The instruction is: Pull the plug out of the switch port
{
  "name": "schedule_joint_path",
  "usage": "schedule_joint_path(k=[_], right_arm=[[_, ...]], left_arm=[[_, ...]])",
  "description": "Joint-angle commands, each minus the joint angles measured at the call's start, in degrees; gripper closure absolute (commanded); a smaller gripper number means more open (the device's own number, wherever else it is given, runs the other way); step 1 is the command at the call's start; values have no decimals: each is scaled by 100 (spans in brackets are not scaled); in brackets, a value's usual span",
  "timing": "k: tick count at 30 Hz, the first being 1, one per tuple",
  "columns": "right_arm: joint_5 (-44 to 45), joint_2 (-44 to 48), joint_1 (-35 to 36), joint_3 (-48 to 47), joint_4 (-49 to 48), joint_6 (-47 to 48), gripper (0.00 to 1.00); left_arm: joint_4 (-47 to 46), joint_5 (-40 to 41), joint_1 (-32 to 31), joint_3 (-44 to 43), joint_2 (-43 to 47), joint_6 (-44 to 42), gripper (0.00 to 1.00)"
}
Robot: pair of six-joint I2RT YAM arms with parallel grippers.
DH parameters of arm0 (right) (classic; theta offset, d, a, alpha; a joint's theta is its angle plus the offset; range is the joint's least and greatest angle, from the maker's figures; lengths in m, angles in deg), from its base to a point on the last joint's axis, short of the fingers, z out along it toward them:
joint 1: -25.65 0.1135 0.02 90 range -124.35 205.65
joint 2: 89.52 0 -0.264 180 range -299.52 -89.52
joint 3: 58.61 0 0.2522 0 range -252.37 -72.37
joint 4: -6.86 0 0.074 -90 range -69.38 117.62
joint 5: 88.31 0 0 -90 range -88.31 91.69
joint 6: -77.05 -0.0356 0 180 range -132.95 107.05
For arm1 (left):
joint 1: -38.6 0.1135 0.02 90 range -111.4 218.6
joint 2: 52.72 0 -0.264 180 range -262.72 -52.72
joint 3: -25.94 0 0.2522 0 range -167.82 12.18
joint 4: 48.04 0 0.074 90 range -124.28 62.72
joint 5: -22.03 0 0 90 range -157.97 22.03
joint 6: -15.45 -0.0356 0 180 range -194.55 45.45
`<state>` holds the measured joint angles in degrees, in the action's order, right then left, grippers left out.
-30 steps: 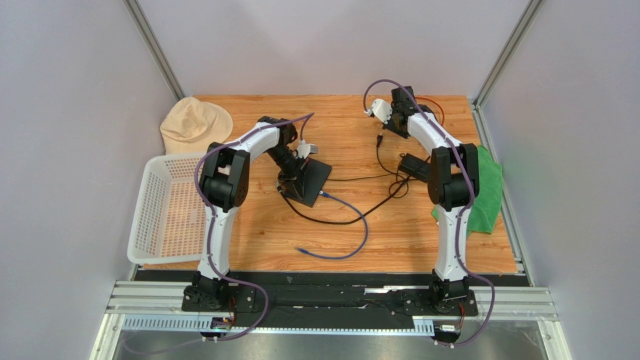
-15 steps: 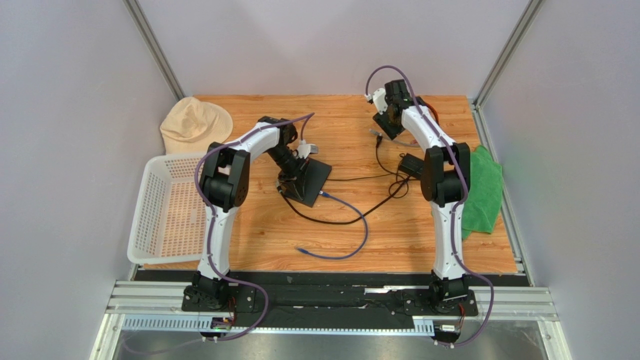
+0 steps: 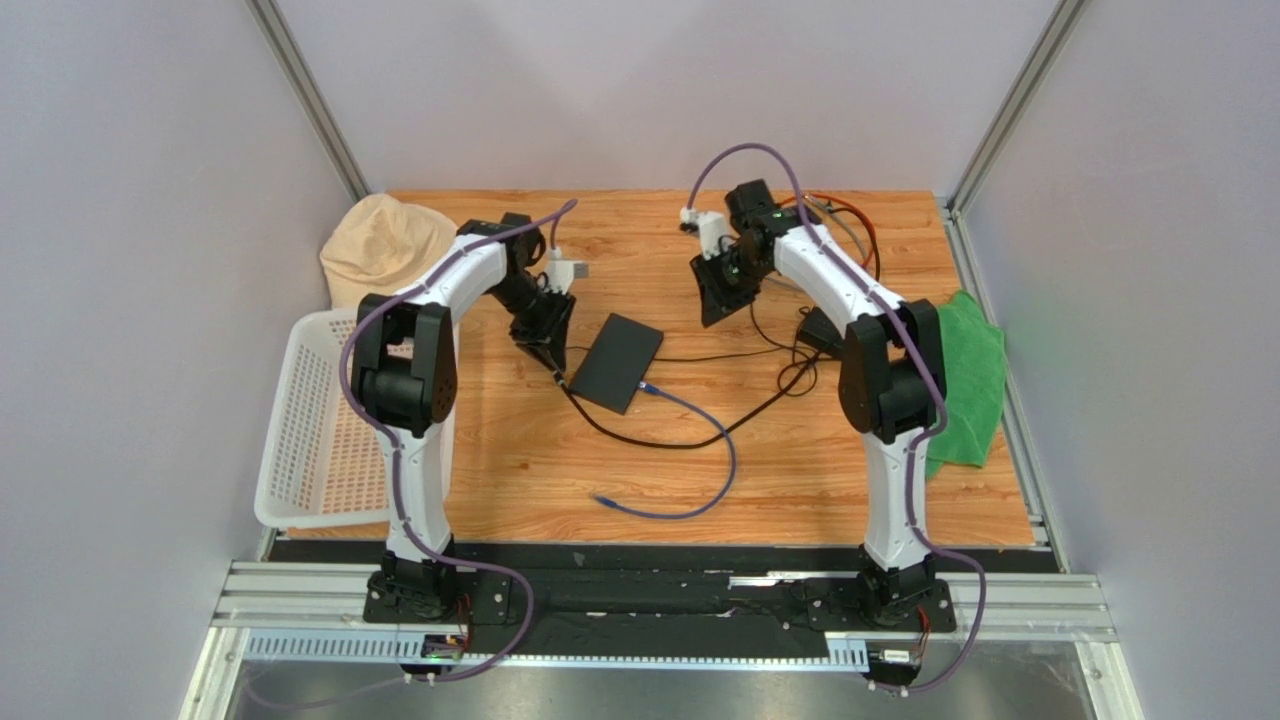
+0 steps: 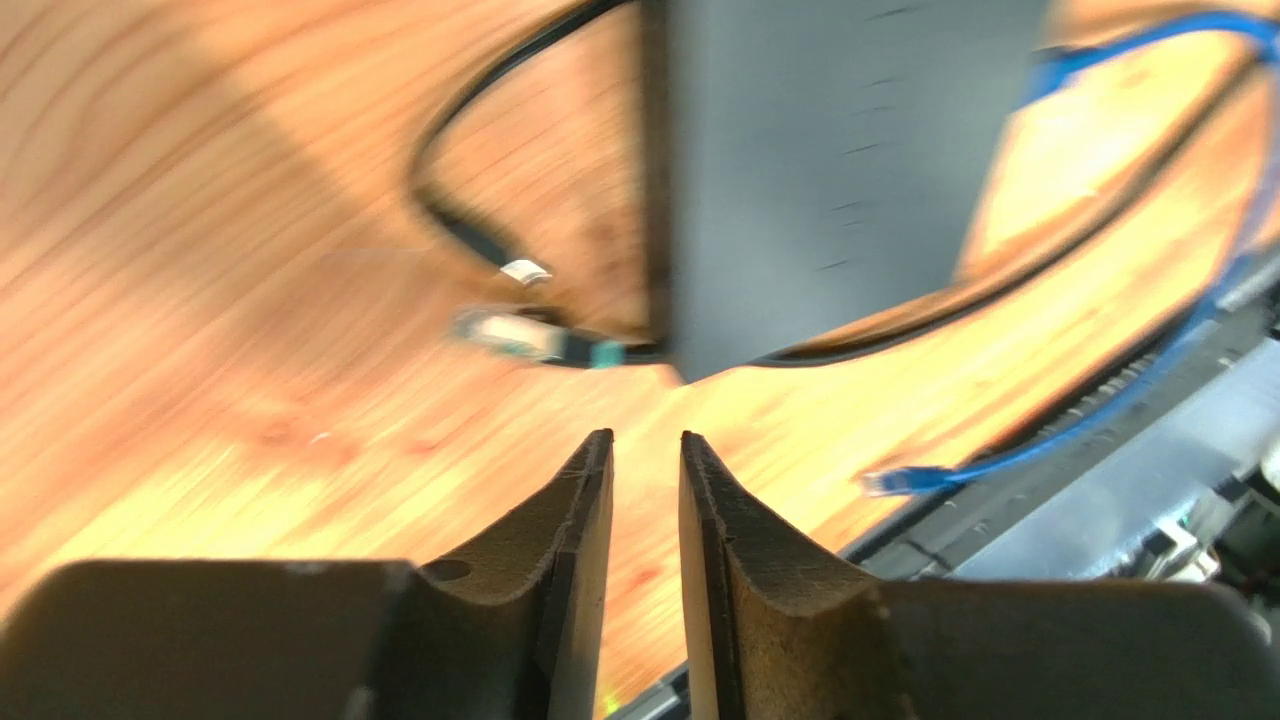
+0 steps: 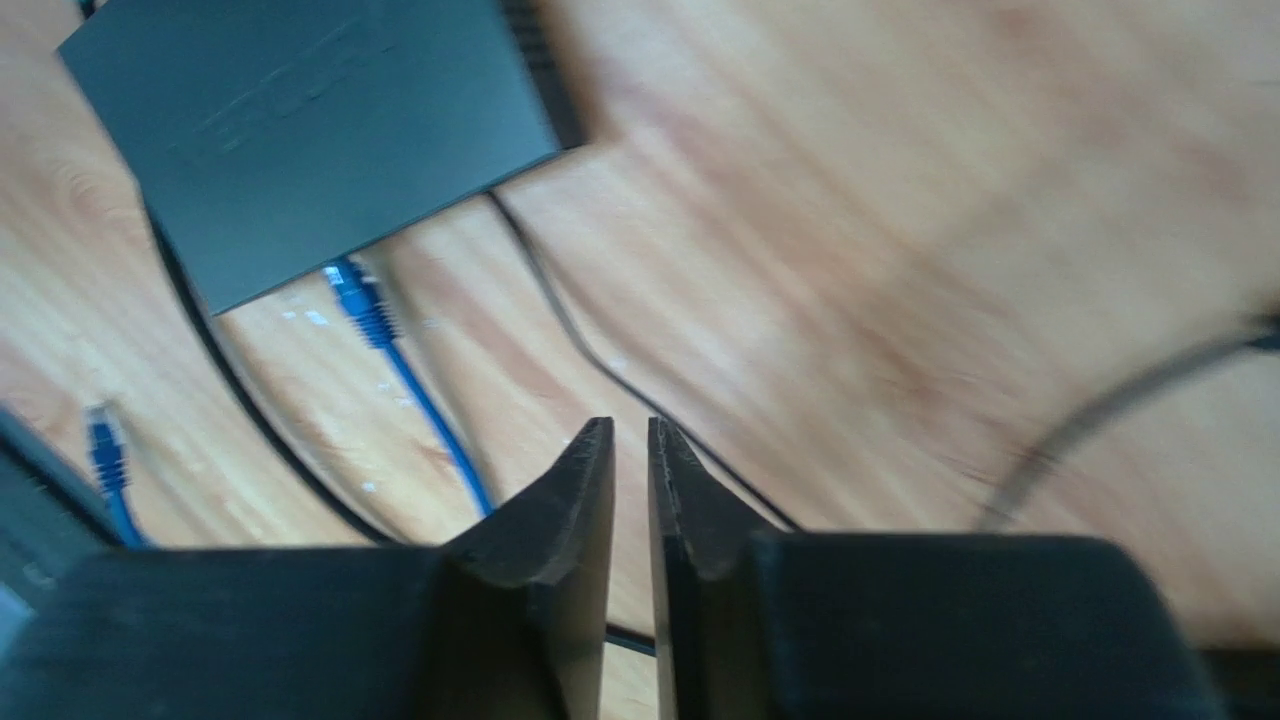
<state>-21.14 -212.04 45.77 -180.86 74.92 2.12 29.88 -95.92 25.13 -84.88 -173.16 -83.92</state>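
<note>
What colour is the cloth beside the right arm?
The cloth is green, best seen in the top external view.

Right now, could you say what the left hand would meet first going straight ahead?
Probably the corner of the black box, though depth is unclear: the left hand might touch the wooden table first.

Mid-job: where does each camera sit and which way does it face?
Top external: above and behind the robot, facing down on the table; left arm and right arm show.
Left wrist: faces down past the left end effector at the switch box.
Right wrist: faces down past the right end effector at the plug on that box's edge.
Shared: both wrist views show the box and blue cable.
</note>
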Motion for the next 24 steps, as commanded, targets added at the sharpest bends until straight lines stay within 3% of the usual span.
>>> schedule_joint_path(k=[1, 7, 14, 24], right_arm=[[-417, -360, 430, 231, 169, -347, 87], [-337, -720, 703, 197, 19, -487, 93], [-196, -1019, 765, -164, -25, -488, 94], [-327, -1107, 765, -155, -95, -628, 94]], left_arm=[[-306, 517, -23, 590, 134, -13, 73], [-440, 720, -67, 574, 30, 49, 83], [-141, 176, -164, 170, -269, -135, 91], [-71, -579, -471, 143, -567, -109, 92]])
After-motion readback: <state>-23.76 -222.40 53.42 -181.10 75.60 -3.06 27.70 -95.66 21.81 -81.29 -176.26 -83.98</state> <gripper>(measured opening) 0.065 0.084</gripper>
